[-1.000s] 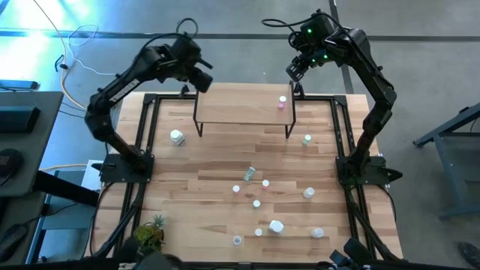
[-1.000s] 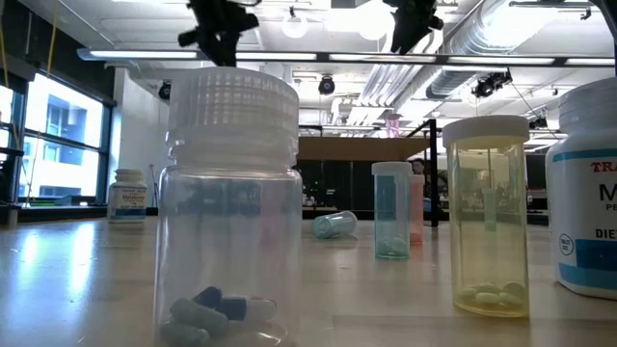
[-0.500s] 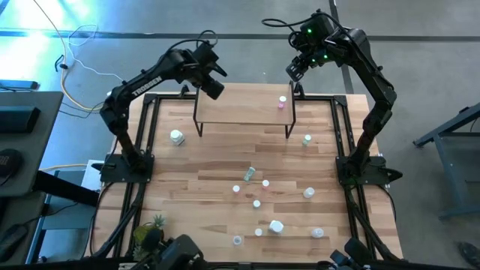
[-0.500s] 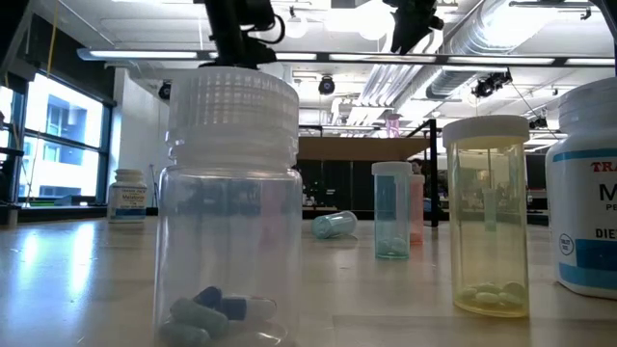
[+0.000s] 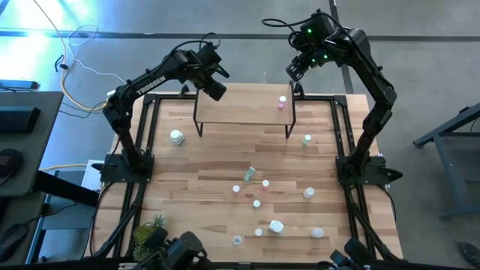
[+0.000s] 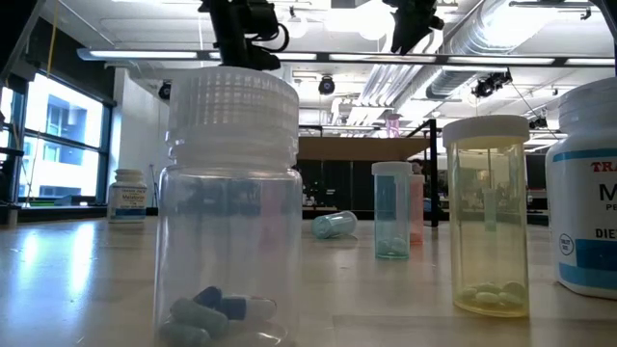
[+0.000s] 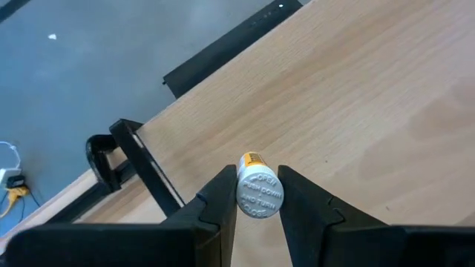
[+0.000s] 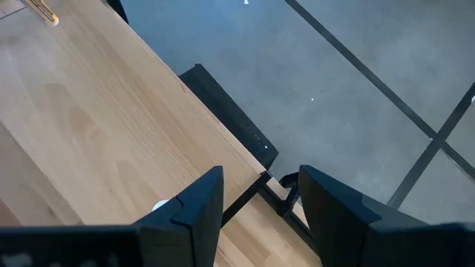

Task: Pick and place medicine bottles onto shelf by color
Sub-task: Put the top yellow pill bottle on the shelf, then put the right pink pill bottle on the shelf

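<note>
Above the left end of the shelf (image 5: 244, 104), the left gripper (image 7: 257, 194) is clamped on a small white-capped bottle (image 7: 259, 194), its two fingers pressed against the sides of the cap (a scrap of yellow label shows just behind the cap). In the left wrist view the bottle hangs over the light wood board, near a black leg and frame.

At the right end of the shelf a pink bottle (image 5: 282, 102) stands upright. On the tabletop (image 5: 195, 161), one white bottle (image 5: 176, 137) stands near the left edge, beside the shelf's left legs, and a white-capped green one (image 5: 307, 139) stands just to the right of the shelf's right leg. The other bottles are scattered over the middle and the near half of the tabletop, among them one lying on its side (image 5: 249, 174) and a larger white one (image 5: 276, 226) toward the near edge. A small green plant (image 5: 152, 231) sits at the near left corner.

The right gripper (image 5: 296, 71) hangs beyond the far right corner of the shelf, its fingers apart with nothing between them.
</note>
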{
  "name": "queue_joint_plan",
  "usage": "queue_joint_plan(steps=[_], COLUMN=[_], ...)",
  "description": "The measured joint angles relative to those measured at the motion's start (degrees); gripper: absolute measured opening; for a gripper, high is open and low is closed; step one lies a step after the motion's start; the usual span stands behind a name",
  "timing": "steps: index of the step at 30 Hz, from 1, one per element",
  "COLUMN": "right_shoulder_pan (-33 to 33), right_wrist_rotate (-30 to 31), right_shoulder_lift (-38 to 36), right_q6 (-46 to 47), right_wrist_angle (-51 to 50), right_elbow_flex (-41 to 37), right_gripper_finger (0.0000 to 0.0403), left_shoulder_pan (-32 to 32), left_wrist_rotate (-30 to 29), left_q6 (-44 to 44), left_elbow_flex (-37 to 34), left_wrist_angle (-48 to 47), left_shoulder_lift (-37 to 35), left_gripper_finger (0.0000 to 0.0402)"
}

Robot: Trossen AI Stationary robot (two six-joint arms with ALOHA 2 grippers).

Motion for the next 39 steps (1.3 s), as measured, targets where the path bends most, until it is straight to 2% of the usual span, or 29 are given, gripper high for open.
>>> queue_joint_plan(steps=[9, 18, 39], right_shoulder_pan=[0.01, 0.01, 0.00], right_wrist_rotate=[-0.02, -0.04, -0.26], right_shoulder_lift=[0.00, 0.00, 0.00], right_q6=[0.19, 0.48, 0.40], right_wrist_angle=[0.00, -0.11, -0.11], right_elbow_flex=[0.00, 0.00, 0.00], right_gripper_finger=[0.0168, 0.0168, 0.0168], left_shoulder_pan=[0.50, 0.46, 0.47], left_wrist_rotate=[2.03, 1.13, 1.44], left_q6=[1.50, 1.48, 1.51], left_elbow_flex=[0.00, 0.00, 0.00], left_wrist_angle=[0.01, 1.03, 1.01], left_shoulder_lift=[2.38, 2.89, 2.88], left_gripper_finger=[0.0076, 0.0077, 0.0144])
